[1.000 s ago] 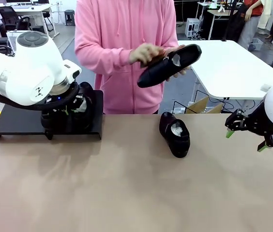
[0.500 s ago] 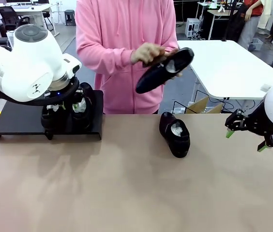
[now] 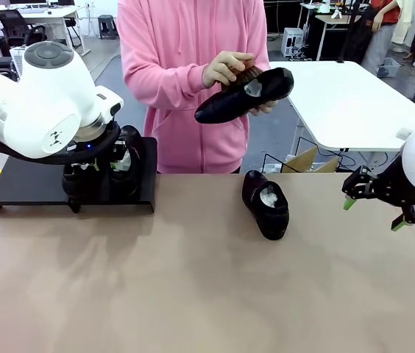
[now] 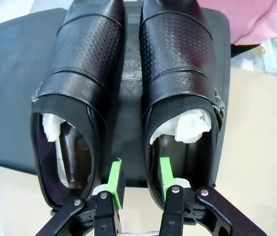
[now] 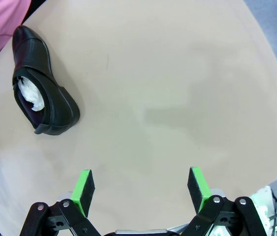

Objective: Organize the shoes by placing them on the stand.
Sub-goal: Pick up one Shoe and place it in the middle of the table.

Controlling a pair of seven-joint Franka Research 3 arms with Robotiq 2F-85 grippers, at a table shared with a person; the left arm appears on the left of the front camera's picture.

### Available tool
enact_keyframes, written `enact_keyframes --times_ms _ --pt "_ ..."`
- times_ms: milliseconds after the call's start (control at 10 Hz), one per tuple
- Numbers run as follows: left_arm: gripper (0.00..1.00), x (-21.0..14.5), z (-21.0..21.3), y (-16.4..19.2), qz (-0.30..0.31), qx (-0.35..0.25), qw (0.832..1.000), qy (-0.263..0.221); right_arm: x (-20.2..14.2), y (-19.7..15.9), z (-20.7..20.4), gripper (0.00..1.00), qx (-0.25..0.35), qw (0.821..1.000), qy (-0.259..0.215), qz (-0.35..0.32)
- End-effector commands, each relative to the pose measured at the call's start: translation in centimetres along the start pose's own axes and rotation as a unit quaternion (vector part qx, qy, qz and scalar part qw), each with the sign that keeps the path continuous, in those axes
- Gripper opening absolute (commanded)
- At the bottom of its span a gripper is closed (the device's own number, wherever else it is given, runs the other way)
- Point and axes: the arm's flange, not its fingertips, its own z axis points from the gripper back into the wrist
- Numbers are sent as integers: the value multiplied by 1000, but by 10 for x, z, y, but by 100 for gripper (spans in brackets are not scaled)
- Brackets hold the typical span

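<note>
Two glossy black shoes [image 4: 77, 73] [image 4: 178, 64] stand side by side on the black stand [image 4: 11, 73], toes pointing away. My left gripper [image 4: 139, 178] hovers at their heels, open. One green pad is between the shoes and the other is over the right shoe's heel opening, touching neither. In the front view the left arm [image 3: 45, 103] covers the stand's [image 3: 23, 187] right end. Another shoe [image 3: 265, 204] [image 5: 42, 101] lies on the table. The person holds a further shoe [image 3: 244, 95] in the air. My right gripper [image 3: 373, 215] [image 5: 141, 189] hangs open and holds nothing.
The person in a pink hoodie [image 3: 185, 59] stands at the far edge and presses a brown brush [image 3: 246, 73] on the held shoe. Bare tan tabletop [image 3: 193, 279] spreads between the arms. The stand's left half is bare.
My left gripper's pads have spread apart off the shoe on the stand, and the arm has risen slightly. The person has swung the held shoe more level and slightly leftward. The right arm is unmoved.
</note>
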Motion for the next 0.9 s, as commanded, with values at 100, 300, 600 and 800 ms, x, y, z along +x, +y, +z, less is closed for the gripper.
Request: enact_keyframes --times_ms 100,300,600,800 --pt "40 5 4 -1 -3 -3 1000 -7 2 0 0 100 9 1000 0 6" --pt "40 5 4 -1 -3 -3 1000 -7 2 0 0 100 9 1000 0 6" --pt "40 -6 60 -6 -21 -18 999 19 2 0 0 100 9 1000 0 6" --pt "40 -11 111 11 -2 -80 997 12 2 0 0 100 9 1000 0 6"
